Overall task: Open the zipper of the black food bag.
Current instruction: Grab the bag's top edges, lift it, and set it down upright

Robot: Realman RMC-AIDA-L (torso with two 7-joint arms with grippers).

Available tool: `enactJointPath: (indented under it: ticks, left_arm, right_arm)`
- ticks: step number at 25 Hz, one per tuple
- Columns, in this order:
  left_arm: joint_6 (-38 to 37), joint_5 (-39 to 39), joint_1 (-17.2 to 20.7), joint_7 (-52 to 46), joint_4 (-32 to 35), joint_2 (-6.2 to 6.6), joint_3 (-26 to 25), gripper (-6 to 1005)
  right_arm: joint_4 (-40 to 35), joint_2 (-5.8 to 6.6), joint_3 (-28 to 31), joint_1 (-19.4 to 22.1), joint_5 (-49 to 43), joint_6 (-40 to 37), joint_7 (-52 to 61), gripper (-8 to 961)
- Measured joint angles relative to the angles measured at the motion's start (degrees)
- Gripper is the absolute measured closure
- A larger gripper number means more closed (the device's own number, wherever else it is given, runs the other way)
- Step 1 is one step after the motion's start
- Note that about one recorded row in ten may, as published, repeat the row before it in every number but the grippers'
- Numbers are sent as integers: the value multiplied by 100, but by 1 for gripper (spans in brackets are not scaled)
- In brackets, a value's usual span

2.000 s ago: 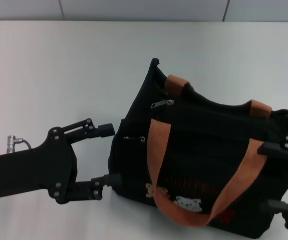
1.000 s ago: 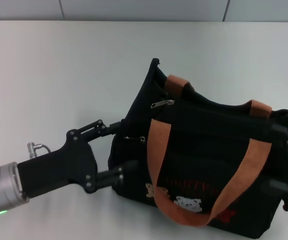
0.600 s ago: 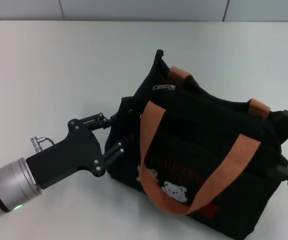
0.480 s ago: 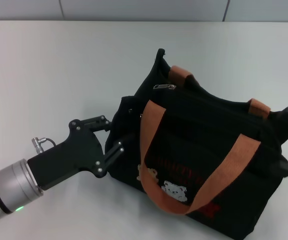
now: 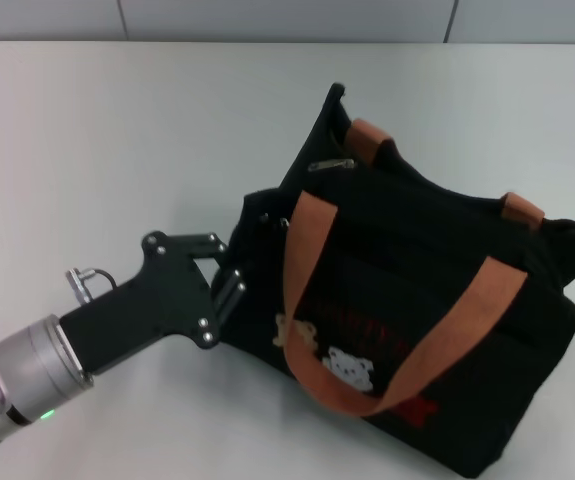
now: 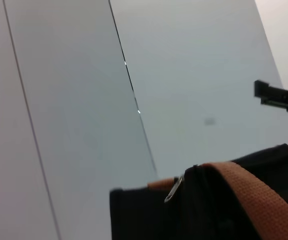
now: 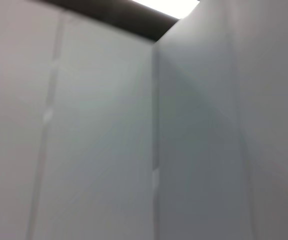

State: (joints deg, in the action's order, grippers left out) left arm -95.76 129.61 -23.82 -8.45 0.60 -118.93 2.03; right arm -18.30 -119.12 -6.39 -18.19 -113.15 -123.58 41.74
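Observation:
The black food bag [image 5: 447, 300] lies on the white table, its orange-brown handles [image 5: 305, 262] draped over the front face with the bear prints. Along the top seam runs the zipper, and its silver pull tab [image 5: 332, 165] rests near the bag's far-left corner; the same pull tab [image 6: 174, 189] also shows in the left wrist view above the bag [image 6: 149, 215]. My left gripper [image 5: 225, 266] is at the bag's left end, its fingers closed on the side panel. Of my right gripper, only one black finger [image 6: 279, 96] shows, far off, beyond the bag's right end.
The white table [image 5: 117, 130] spreads bare to the left of and behind the bag. A grey wall with panel seams [image 5: 267, 15] runs along the table's back edge. My left arm [image 5: 27, 370] reaches in from the lower left.
The left gripper moved in and closed on the bag's left end. The bag swung and shifted away and to the right. The right gripper withdrew off the head view's right edge.

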Motion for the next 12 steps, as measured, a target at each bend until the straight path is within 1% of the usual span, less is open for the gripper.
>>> enactJointPath:
  ticks: [1,3,6,9,10,11,12]
  left_arm:
    - [0,0,0,0,0,0,0,902]
    - [-133,-1,-2,192,7,8,-159,907]
    - [-458,-7,-28,488,86,31,-400,912]
    - [-1027,-9,-77,1186,198,41,-465,912]
    - [-1356,-10,-138,1608,288,44,-456,912]
    - [-1356,-10,-138,1608,288,44,-456,912]
    - [-1467,-13,-175,1782,317,43,-449,912]
  right_arm:
    - [0,0,0,0,0,0,0,135]
    - [212,-19,86,-11,-4,193,-41,135]
    - [439,-25,2,-40,-52,688,-67,135]
    - [709,-36,-47,-110,-64,1256,-104,135]
    - [915,-44,-57,-204,-68,1618,-226,135]
    - [915,-44,-57,-204,-68,1618,-226,135]
    - [1031,-44,-83,-257,-69,1781,-299,135]
